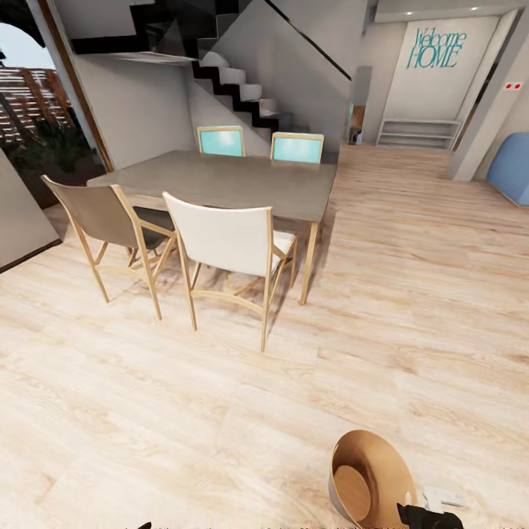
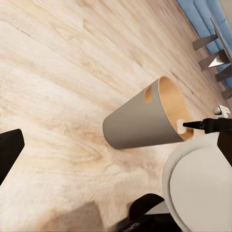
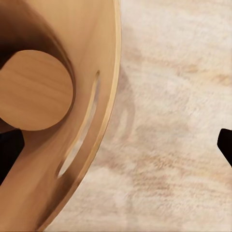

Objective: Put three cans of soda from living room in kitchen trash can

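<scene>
The tash can (image 1: 367,481) is seen at the lower right of the head frame, tilted, its brown inside facing up. It stands on the wood floor (image 1: 220,411) under the right gripper (image 1: 430,516), jaws open on either side of its rim. The left gripper is open and empty. Beyond, upper left, a dining table (image 1: 235,180) is ringed by four chairs; a staircase (image 1: 235,88) is seen behind.
</scene>
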Available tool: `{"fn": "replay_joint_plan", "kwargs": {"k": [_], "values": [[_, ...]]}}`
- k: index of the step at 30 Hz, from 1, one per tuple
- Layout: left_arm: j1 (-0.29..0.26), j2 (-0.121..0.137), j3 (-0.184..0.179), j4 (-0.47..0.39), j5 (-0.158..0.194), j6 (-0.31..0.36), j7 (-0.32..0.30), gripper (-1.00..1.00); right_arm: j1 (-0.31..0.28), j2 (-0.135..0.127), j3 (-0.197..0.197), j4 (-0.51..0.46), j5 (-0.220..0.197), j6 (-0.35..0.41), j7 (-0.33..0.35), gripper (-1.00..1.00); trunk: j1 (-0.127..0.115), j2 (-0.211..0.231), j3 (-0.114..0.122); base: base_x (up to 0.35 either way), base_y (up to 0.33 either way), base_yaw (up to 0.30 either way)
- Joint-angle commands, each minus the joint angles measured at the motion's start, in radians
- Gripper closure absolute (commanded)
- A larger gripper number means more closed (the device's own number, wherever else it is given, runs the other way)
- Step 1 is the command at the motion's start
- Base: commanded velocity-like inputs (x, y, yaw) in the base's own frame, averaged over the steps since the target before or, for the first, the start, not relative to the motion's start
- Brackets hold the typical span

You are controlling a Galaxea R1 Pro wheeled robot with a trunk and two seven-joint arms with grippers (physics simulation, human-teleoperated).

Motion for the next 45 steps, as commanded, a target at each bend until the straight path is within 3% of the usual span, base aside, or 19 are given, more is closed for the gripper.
{"fn": "replay_joint_plan", "kwargs": {"k": [1, 14, 21, 45], "values": [[0.000, 0.000, 0.000, 0.000, 0.000, 0.000, 0.000, -1.00, 0.000, 0.000, 0.000, 0.000, 0.000, 0.000, 0.002, -1.00, 0.004, -0.007, -0.005, 0.000, 0.000, 0.000], [0.000, 0.000, 0.000, 0.000, 0.000, 0.000, 0.000, -1.00, 0.000, 0.000, 0.000, 0.000, 0.000, 0.000, 0.008, -1.00, 0.004, -0.007, -0.015, 0.000, 0.000, 0.000], [0.000, 0.000, 0.000, 0.000, 0.000, 0.000, 0.000, -1.00, 0.000, 0.000, 0.000, 0.000, 0.000, 0.000, 0.008, -1.00, 0.019, -0.035, -0.035, 0.000, 0.000, 0.000], [0.000, 0.000, 0.000, 0.000, 0.000, 0.001, 0.000, -1.00, 0.000, 0.000, 0.000, 0.000, 0.000, 0.000, 0.008, -1.00, 0.027, -0.049, -0.048, 0.000, 0.000, 0.000]]}}
